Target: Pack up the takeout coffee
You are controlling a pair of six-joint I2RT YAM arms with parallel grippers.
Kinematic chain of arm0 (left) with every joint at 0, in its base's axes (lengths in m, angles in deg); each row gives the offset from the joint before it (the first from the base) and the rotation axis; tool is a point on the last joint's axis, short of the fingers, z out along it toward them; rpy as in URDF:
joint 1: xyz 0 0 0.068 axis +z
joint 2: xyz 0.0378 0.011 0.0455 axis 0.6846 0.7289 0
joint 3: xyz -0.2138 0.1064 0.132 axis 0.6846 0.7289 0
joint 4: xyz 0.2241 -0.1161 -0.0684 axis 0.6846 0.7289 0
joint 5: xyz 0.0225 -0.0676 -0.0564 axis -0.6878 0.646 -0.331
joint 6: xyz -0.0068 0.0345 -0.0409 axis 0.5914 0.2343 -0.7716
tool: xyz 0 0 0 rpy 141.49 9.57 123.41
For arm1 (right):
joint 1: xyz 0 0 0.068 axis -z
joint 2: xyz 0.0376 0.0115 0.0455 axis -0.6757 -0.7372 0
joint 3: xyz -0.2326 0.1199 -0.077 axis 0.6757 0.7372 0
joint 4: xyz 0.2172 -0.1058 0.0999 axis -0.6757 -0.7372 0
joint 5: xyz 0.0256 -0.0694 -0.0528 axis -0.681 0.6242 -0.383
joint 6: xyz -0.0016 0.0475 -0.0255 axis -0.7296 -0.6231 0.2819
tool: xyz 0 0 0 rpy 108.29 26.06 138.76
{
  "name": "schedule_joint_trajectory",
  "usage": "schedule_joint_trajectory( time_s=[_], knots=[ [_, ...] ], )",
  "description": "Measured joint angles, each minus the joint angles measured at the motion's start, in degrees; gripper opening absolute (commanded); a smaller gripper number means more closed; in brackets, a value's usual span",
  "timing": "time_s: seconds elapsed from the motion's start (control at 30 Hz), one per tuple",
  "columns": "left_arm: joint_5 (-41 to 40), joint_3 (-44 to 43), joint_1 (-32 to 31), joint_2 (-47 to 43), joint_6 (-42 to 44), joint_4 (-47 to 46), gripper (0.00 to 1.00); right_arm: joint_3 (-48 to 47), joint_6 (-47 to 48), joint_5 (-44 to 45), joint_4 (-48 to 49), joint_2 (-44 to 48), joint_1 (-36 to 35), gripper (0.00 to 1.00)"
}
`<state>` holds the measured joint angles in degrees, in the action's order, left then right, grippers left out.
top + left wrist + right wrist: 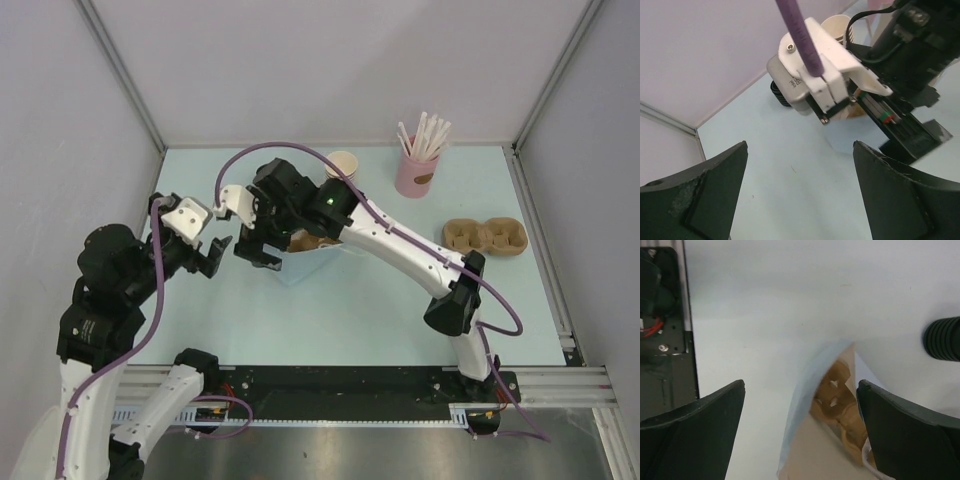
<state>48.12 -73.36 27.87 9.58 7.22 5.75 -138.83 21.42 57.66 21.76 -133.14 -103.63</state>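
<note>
The takeout coffee with its black lid is hidden from every view. A pale blue paper bag (300, 268) lies open on the table, brown inside, with a brown pulp cup carrier (837, 390) in it. My right gripper (800, 385) is open over the bag's mouth; the bag's edge (800, 405) runs between its fingers, untouched. In the top view the right gripper (258, 252) points left at the bag's left end. My left gripper (215, 255) faces it, open with nothing in it, over bare table (800, 145).
A stack of lidless paper cups (342, 163), cream inside, stands behind the right arm. A pink cup of white sticks (415, 170) is at the back right. A second brown carrier (485, 235) lies at the right. A black ribbed round thing (942, 337) sits by the right wrist.
</note>
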Motion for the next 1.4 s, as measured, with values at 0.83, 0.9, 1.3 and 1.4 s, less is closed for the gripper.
schedule_joint_trajectory(
  time_s=[0.83,0.9,1.3,1.4],
  knots=[
    [-0.3,3.0,0.0,0.3,0.0,-0.2,0.91,15.0,1.0,14.4,15.2,4.8,7.4,1.00],
    [-0.3,3.0,0.0,0.3,0.0,-0.3,0.91,18.2,0.4,15.4,18.7,5.9,7.8,1.00],
    [-0.2,4.4,0.0,0.2,0.0,-0.6,0.91,28.2,-1.8,18.9,36.0,8.5,10.4,1.00],
    [-0.1,4.5,0.0,0.2,0.0,-0.7,0.91,26.8,-2.4,16.0,34.4,8.5,12.0,1.00]
  ],
)
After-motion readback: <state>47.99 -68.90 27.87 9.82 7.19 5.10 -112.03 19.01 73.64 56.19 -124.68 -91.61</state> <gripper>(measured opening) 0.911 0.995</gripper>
